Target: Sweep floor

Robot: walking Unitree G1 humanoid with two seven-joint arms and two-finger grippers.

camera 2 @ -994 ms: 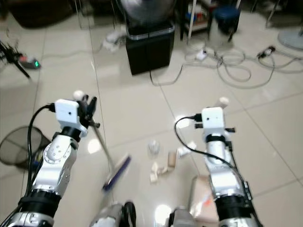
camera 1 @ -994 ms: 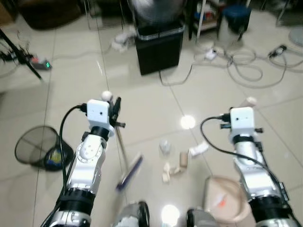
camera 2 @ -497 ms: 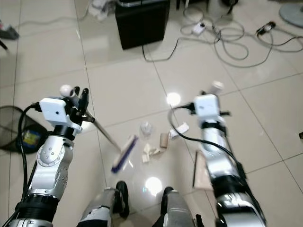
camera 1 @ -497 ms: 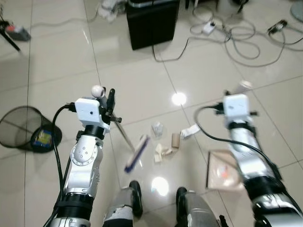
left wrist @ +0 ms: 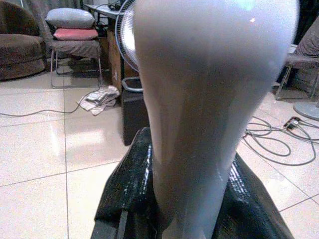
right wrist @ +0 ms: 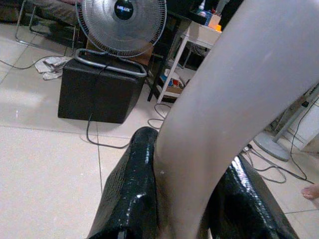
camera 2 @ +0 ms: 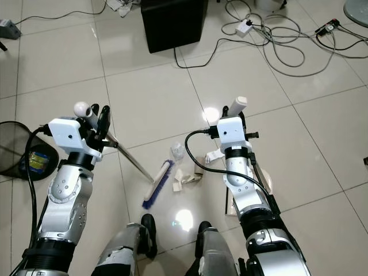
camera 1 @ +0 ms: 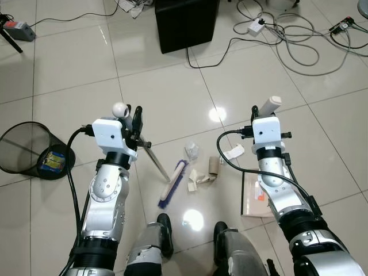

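Note:
My left gripper (camera 1: 134, 119) is shut on the broom's white handle (left wrist: 209, 99), just below its round knob (camera 1: 119, 109). The metal shaft slants down to the purple-bristled broom head (camera 1: 173, 183) on the tiles. Just right of the head lies the litter: a crumpled wrapper (camera 1: 191, 151), a cardboard tube (camera 1: 214, 165), paper scraps (camera 1: 199, 178) and a white slip (camera 1: 234, 152). My right gripper (right wrist: 192, 199) is shut on the pale dustpan handle (camera 1: 271, 104). The beige dustpan (camera 1: 252, 194) rests on the floor to the right of the litter, partly behind my right arm.
A black mesh bin (camera 1: 23, 150) holding some rubbish stands at the left. At the far side a black box (camera 1: 185, 23) supports a fan (right wrist: 123, 22), with tangled cables (camera 1: 293, 43) and a power strip (camera 1: 255, 25) to its right. My feet (camera 1: 165, 233) are below the broom.
The camera has tilted down and the whole picture shifted. The broom head now lies closer to the litter. My right arm and the dustpan have come in leftward toward it.

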